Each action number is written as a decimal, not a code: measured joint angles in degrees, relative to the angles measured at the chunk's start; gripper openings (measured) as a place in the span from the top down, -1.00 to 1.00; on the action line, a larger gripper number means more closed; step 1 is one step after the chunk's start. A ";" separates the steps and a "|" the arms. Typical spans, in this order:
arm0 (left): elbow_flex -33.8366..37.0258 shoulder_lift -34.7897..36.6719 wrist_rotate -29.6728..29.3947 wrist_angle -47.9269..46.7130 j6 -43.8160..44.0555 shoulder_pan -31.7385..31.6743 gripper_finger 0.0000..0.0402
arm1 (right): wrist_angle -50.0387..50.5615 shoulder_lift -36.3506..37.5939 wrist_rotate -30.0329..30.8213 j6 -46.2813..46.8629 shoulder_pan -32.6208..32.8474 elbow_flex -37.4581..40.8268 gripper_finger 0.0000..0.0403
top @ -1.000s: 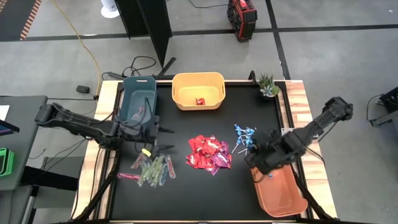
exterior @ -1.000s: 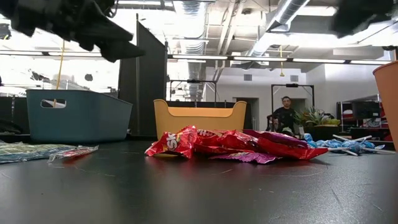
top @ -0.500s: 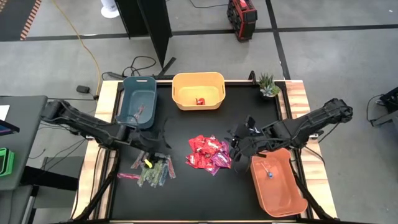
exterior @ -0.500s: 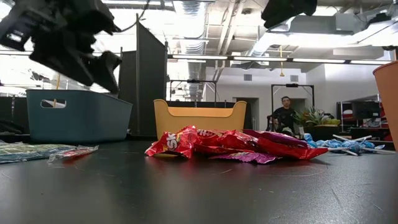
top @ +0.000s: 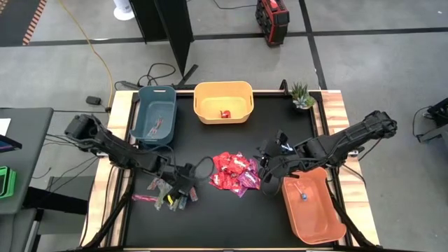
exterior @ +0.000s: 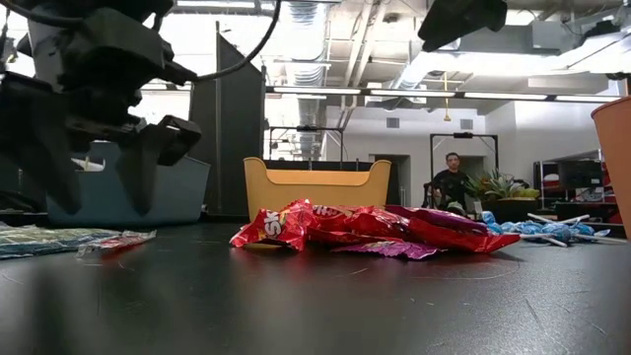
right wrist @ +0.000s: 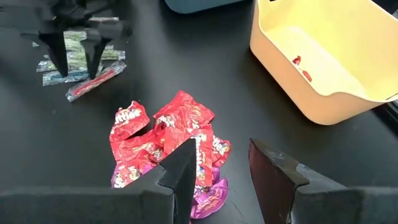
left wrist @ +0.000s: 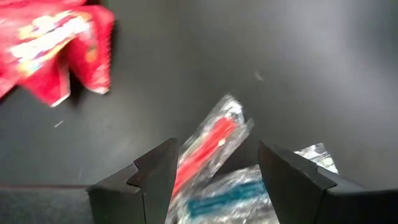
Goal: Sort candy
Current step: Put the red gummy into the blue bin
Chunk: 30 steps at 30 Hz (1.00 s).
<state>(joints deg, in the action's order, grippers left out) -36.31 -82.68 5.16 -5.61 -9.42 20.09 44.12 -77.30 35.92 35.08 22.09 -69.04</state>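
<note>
- Hovering over the heap of thin stick packets (top: pixel 170 192) at the table's front-left was the left gripper (top: pixel 183 183), fingers about half open with nothing gripped between them. Its wrist view showed a clear packet with a red strip (left wrist: pixel 208 149) sitting right in the gap, and a green-tinted one (left wrist: pixel 236 198) just beside it.
- From the low view that left gripper (exterior: pixel 104 148) hung just above the black table (exterior: pixel 315 296), fingertips pointing down, not quite touching as far as I could tell.
- Pile of shiny red and magenta square packets (top: pixel 235 171) sat mid-table, all bunched up and overlapping. Same heap looked pretty chunky from table level (exterior: pixel 370 229).
- Right gripper (top: pixel 267 172) was parked at the right edge of that red pile, between it and the orange bin (top: pixel 313 210). Fingers were moderately apart and empty; the red packets (right wrist: pixel 165 146) lay straight ahead of them.
- Blue lollipops (exterior: pixel 537 229) lay off to the right of the red heap in the low view; from above the right arm mostly covered them.
- One blue lollipop (top: pixel 303 196) was lying in the orange bin.
- Yellow bin (top: pixel 222 102) at the back had one red piece (top: pixel 225 114) in it; the blue bin (top: pixel 155 113) beside it held a few stick packets (top: pixel 158 124).
</note>
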 joint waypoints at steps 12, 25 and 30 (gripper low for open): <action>-6.09 -11.74 -4.12 -0.42 -3.42 0.16 -0.07 | 0.06 0.00 0.00 -0.01 0.00 0.00 0.21; -8.57 -13.31 -8.88 -4.03 -5.97 -0.10 0.77 | 0.20 0.00 -0.02 -0.08 0.03 0.00 0.21; -8.71 -13.32 -9.12 -4.34 -5.73 -0.43 0.94 | 0.26 0.02 -0.04 -0.08 0.04 0.00 0.21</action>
<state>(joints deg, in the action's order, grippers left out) -45.03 -96.01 -3.97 -9.95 -15.15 19.66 44.38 -77.28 35.88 35.00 22.13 -69.04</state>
